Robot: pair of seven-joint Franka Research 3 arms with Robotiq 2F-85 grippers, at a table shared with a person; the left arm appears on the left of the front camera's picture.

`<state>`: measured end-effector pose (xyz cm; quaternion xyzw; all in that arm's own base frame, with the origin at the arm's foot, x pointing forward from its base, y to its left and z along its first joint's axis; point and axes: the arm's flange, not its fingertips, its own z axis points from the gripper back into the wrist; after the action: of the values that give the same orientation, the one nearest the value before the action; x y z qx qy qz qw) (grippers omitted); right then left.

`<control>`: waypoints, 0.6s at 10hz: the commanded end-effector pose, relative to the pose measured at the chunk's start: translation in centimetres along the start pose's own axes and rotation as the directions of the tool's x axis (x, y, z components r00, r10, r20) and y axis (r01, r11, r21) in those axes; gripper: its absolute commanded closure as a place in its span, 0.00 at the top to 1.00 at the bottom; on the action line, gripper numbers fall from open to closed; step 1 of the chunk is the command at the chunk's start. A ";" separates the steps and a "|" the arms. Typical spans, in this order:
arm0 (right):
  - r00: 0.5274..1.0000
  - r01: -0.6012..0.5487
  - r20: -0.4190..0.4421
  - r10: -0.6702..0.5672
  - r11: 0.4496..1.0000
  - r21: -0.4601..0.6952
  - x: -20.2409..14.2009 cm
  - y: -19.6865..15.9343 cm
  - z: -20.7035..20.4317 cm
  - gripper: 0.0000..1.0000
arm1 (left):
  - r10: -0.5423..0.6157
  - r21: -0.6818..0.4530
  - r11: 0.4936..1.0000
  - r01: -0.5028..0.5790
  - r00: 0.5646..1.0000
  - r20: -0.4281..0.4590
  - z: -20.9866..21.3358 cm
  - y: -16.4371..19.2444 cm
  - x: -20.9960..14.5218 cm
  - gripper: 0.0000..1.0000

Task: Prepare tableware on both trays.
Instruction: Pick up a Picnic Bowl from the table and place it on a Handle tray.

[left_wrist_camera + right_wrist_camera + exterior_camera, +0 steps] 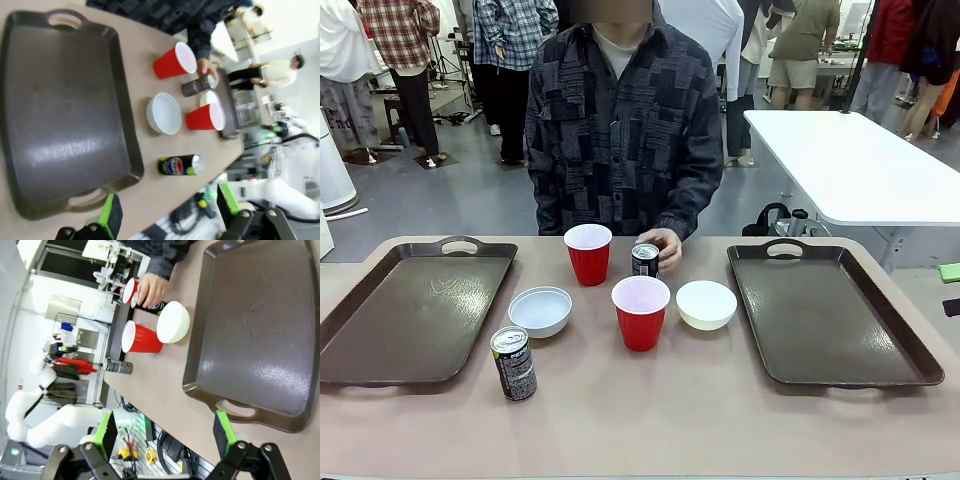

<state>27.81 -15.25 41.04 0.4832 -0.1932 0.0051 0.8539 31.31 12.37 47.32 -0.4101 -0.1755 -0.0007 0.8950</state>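
Two trays lie flat on the worktop (670,420), both bare: left tray (410,310) and right tray (830,310). All the tableware sits on the worktop between them, none on a tray.

- far red cup (588,255): upright, at the far side of the group.
- near red cup (641,315): upright, centre.
- left bowl (540,310): just beside the left tray's inner rim.
- right bowl (706,304): just right of the near red cup, near the right tray.
- near can (513,363): upright, off the left tray's near inner corner, apart from the rest.
- far can (645,260): upright between the two cups, with the person's hand (665,245) on it.

Left hand (169,205): fingers spread wide, holding nothing, off to the left of the left tray.
Right hand (165,432): fingers spread wide, holding nothing, off to the right of the right tray.
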 end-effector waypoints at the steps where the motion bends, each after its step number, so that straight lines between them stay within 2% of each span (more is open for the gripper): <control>1: 1.000 -0.003 0.005 0.003 1.000 0.015 0.1 -0.1 0.0 1.00 | -0.084 0.219 0.972 0.088 0.996 -0.029 -3.8 -4.5 -0.9 1.00; 3: 1.000 -0.003 0.005 0.003 1.000 0.015 0.1 -0.1 0.0 1.00 | -0.166 0.399 0.899 0.179 0.984 -0.066 -9.1 -8.4 -0.5 1.00; 5: 1.000 -0.003 0.005 0.003 1.000 0.015 0.1 -0.1 0.0 1.00 | -0.236 0.560 0.783 0.272 0.962 -0.138 -15.0 -10.9 -0.7 1.00; 6: 1.000 -0.003 0.005 0.003 1.000 0.015 0.1 -0.1 0.0 1.00 | -0.231 0.612 0.734 0.296 0.955 -0.185 -17.6 -11.9 -0.2 1.00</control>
<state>27.81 -15.20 41.05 0.4825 -0.1924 0.0055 0.8545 35.90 -7.58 48.46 -0.1148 -0.1997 -0.1033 0.9676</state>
